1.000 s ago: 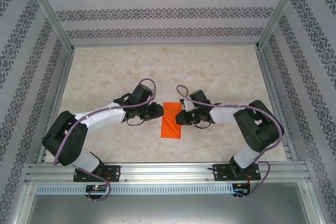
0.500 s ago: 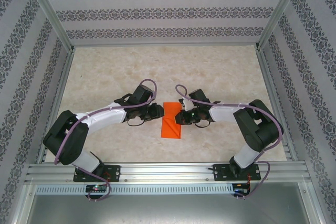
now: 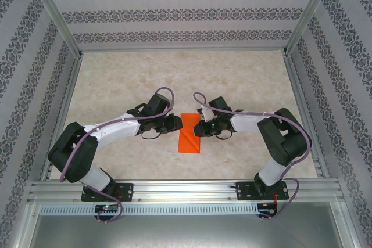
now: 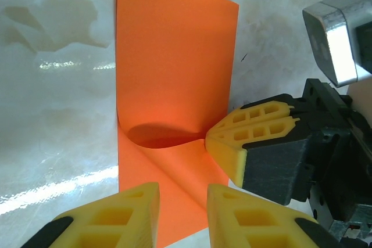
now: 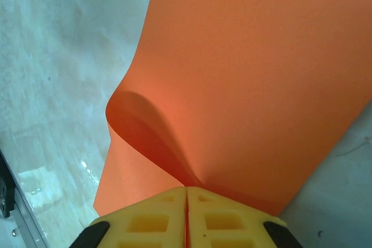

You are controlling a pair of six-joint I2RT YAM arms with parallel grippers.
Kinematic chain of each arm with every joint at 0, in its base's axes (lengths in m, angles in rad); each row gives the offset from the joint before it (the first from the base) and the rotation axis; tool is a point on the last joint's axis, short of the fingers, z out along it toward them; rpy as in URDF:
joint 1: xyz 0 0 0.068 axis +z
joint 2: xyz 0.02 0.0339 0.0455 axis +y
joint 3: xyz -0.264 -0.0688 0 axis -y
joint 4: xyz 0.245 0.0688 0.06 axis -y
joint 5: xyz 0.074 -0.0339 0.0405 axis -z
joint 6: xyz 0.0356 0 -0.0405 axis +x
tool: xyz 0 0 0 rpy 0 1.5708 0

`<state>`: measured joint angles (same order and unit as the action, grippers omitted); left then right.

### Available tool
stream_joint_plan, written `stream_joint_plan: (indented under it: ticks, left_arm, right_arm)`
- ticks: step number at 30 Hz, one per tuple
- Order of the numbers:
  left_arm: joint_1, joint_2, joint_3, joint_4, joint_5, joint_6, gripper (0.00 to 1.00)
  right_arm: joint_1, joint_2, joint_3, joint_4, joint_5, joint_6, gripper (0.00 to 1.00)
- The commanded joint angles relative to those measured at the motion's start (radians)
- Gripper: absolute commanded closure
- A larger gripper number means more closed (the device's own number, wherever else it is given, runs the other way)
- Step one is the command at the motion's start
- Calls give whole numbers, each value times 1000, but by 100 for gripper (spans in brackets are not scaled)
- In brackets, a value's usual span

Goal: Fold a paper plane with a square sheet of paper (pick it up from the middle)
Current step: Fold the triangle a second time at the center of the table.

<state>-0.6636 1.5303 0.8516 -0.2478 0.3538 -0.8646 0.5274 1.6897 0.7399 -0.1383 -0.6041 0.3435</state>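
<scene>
Two layers are seen in the thin, bright orange sheet of paper (image 3: 189, 139). It is folded over on itself into a narrow rectangle and laid on the pale marbled table top (image 3: 116, 79). The sheet is placed about midway between the table's left and right edges, nearer the near edge than the far one. Its long sides are run from far to near.

The black left gripper with yellow ribbed fingers (image 3: 176, 123) is positioned at the sheet's left side. The matching right gripper (image 3: 199, 129) is positioned at its right side, so the two are set facing each other across the paper.

In the right wrist view, the right gripper's yellow fingers (image 5: 151, 225) are pressed flat together, with the sheet's open edge pinched between them. The top layer is raised there, and a curved, shadowed pocket is opened between the two layers. From the left wrist view, the same pinch is seen on the right long edge, and the bulge is carried across to the folded left edge.

The left gripper's fingers (image 4: 128, 213) are held apart, orange paper is shown in the gap, and nothing is clamped. The paper is not touched by them; they are held above it. The far part of the sheet is seen lying flat.
</scene>
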Motion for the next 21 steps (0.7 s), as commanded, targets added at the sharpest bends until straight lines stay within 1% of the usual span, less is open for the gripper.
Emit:
stream_joint_plan:
  ticks: [1, 10, 21]
  left_arm:
    - [-16, 8, 26, 10, 5, 22, 71]
    - [-19, 21, 36, 13, 11, 24, 71]
    - [-21, 30, 39, 15, 14, 25, 71]
  right_arm:
    - [-12, 13, 21, -10, -10, -33, 90]
    - [-14, 31, 23, 4, 6, -29, 90]
    - [-18, 2, 36, -26, 8, -41, 90]
